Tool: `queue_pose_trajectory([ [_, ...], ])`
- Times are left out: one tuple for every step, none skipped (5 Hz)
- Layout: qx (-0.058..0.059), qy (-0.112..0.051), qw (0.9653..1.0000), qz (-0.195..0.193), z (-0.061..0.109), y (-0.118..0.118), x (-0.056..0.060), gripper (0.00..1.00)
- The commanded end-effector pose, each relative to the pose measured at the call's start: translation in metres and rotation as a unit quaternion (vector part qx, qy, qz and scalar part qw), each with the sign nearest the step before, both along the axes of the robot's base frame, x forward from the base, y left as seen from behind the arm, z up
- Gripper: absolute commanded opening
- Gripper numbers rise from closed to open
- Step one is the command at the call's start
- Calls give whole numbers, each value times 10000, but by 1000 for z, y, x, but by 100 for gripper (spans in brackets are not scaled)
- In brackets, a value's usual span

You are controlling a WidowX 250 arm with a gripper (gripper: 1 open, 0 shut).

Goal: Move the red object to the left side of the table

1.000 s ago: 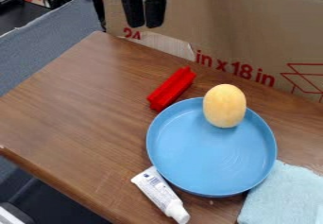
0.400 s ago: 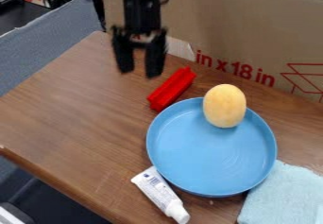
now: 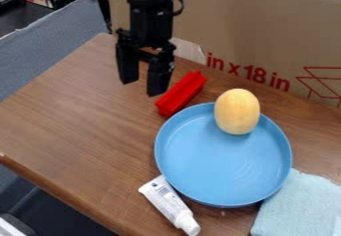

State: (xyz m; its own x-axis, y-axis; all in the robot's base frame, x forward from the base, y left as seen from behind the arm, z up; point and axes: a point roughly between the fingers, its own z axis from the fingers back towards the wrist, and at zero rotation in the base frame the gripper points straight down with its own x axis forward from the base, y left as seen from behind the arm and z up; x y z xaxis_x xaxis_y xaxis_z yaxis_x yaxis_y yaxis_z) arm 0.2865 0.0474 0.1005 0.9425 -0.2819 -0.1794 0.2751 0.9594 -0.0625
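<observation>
Black two-fingered claw (image 3: 142,77) spread wide, pointing down, likely to straddle; small bright red rectangular block (image 3: 180,94) just right, ungrasped on brown wood-grain table (image 3: 67,111).

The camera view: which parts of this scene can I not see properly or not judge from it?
- Cloth: the right and bottom edges cut it off.
- Tube: its print is too small to read.
- Cardboard box: the tool covers the start of its red lettering.
- Red block: whether the open tool touches it cannot be told from this one view.
- Table: cut off at the lower left edge.
</observation>
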Motion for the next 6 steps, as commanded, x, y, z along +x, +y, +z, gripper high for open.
queue_pose_trajectory([
  [293, -500, 9982, 127, 17, -11, 6, 100],
  [495, -768, 9953, -330, 17, -18, 8, 100],
  [629, -775, 9945, -308, 6, -12, 15, 100],
  [657, -761, 9943, -350, -14, -16, 10, 100],
  [662, -838, 9936, -370, -18, -18, 20, 100],
  [689, -846, 9932, -411, -26, -19, 24, 100],
])
